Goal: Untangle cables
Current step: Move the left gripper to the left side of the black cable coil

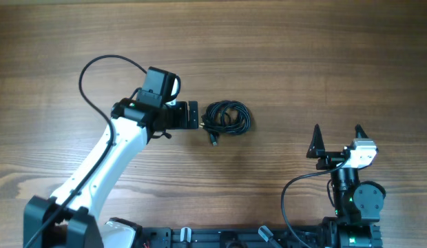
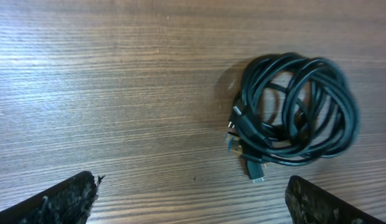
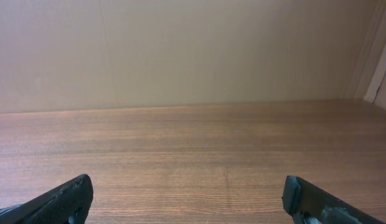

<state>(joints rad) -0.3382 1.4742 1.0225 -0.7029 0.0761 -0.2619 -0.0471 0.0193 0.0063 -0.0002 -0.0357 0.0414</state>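
Looks like the approach step: left hand point(image 2: 193, 205) wide open beside the cables point(image 2: 296, 109), right hand point(image 1: 337, 141) wide too. Next probably needs pinching 1 plug end point(image 2: 258, 179).

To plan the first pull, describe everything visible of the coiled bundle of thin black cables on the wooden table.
The thin black cables lie as one loose, round coil of overlapping loops, flat on the brown wooden table. Their jackets look smooth and rubbery. Plug ends with small metal tips poke out on the side facing the open left gripper, which is clear of them; only the table touches them.
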